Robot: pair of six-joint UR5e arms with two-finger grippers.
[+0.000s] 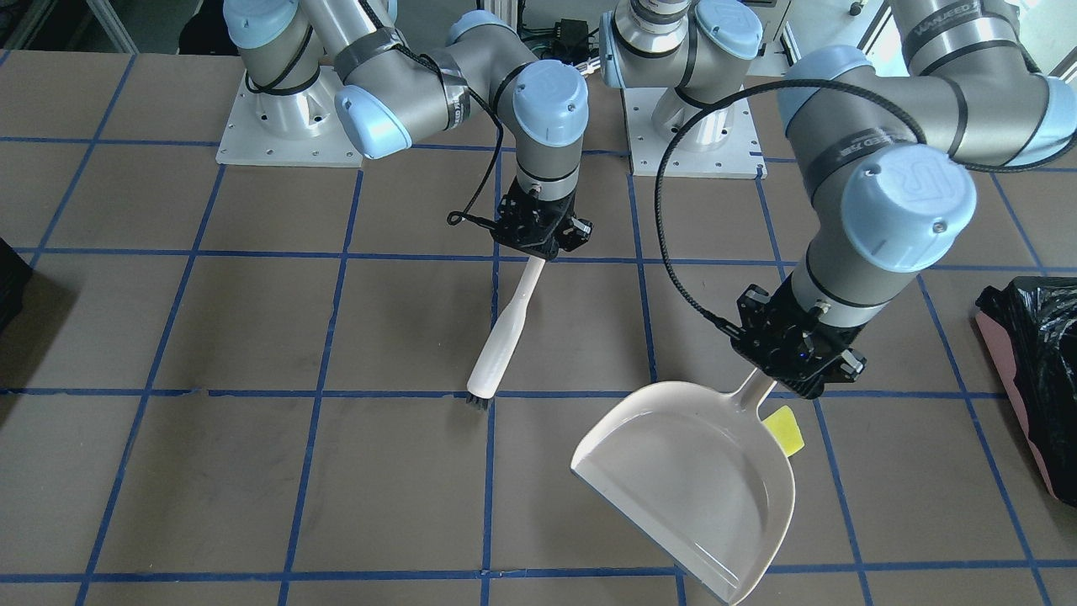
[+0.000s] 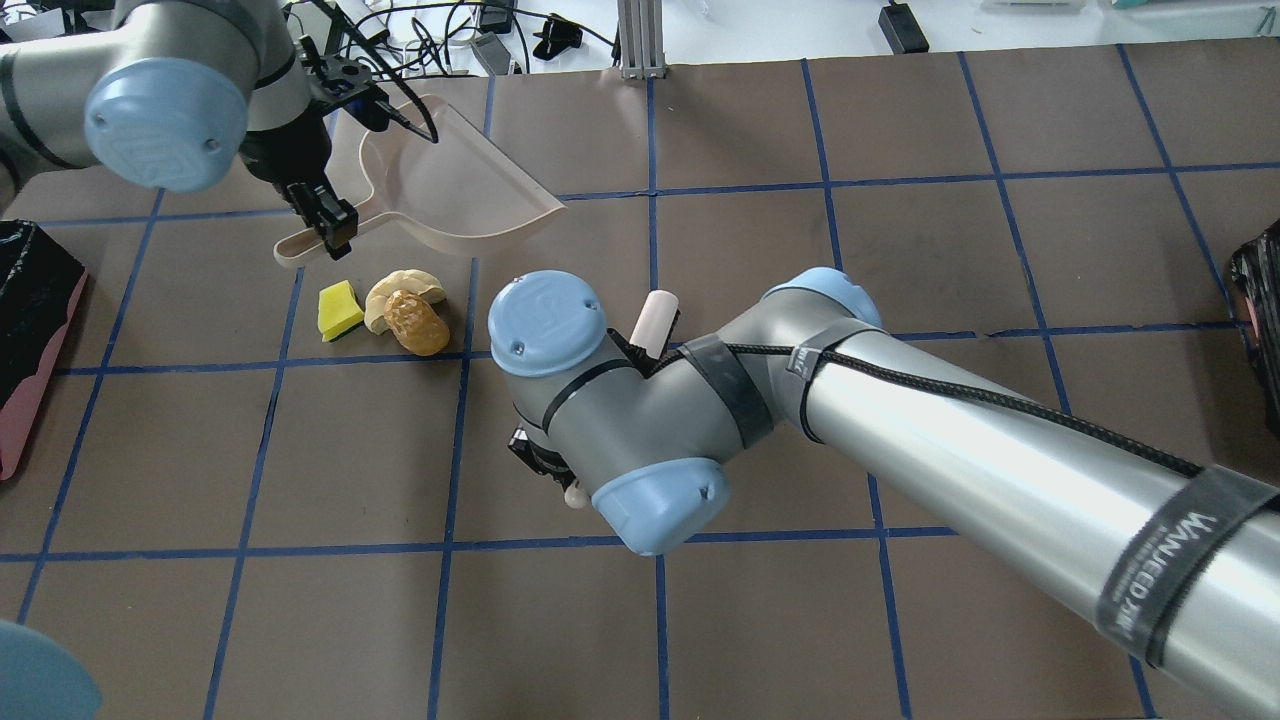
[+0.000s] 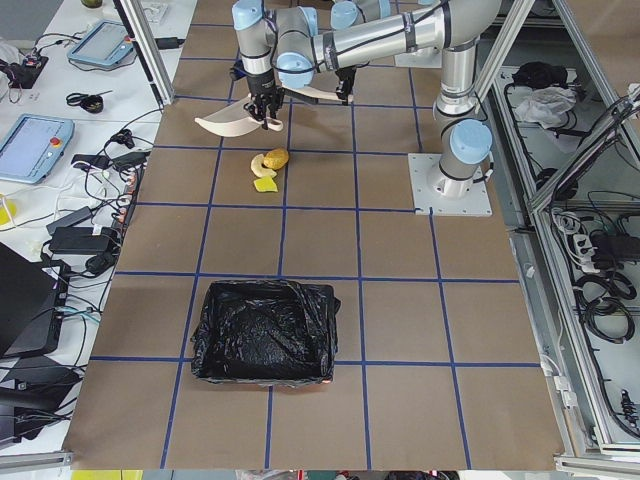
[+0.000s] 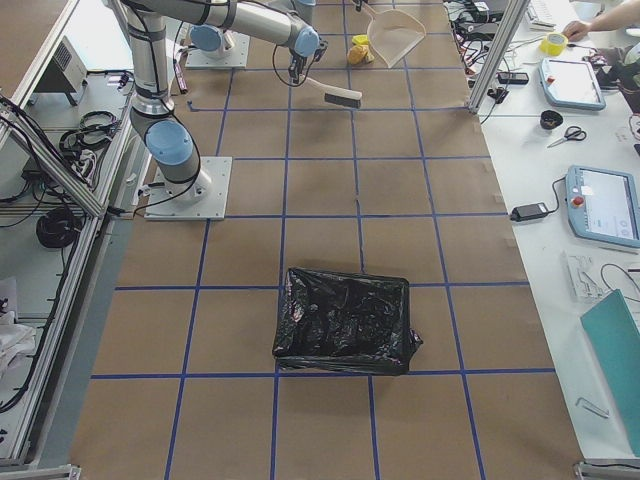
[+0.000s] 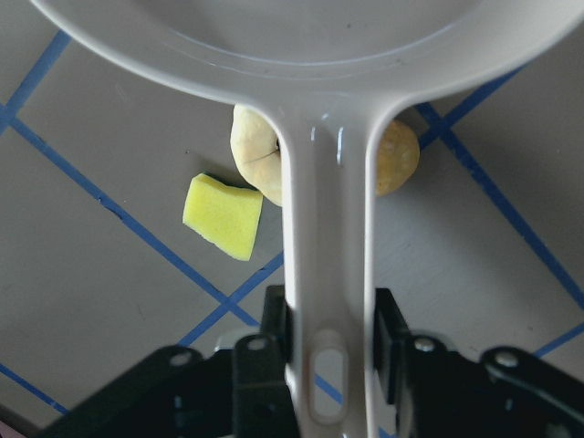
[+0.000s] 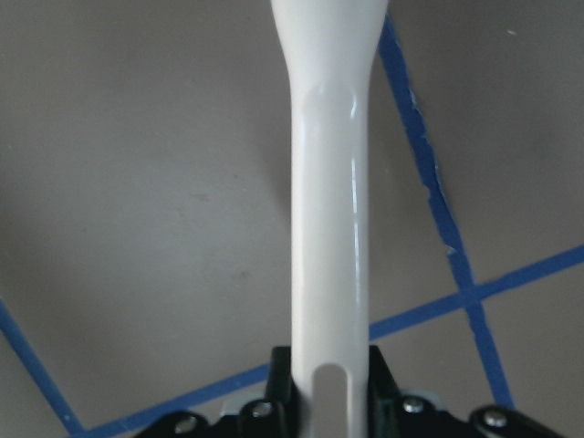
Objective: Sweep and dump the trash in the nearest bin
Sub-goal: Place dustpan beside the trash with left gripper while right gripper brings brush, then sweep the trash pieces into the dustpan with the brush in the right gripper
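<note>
My left gripper (image 2: 325, 215) is shut on the handle of a cream dustpan (image 2: 450, 185) and holds it tilted above the table; the pan looks empty in the front view (image 1: 698, 497). The trash lies on the table just under the handle: a yellow-green wedge (image 2: 338, 310), a pale rind slice (image 2: 400, 290) and a brown lump (image 2: 417, 322). All three show in the left wrist view, wedge (image 5: 224, 214), rind (image 5: 255, 155), lump (image 5: 397, 160). My right gripper (image 1: 538, 227) is shut on a white brush (image 1: 505, 328), bristles down just above the table, away from the trash.
The pink-sided bin (image 2: 30, 330) with its black bag stands at the table's end on my left, on the right in the front view (image 1: 1035, 379). A second black-lined container (image 2: 1260, 300) stands at the opposite end. Blue tape lines grid the brown table (image 2: 900, 250).
</note>
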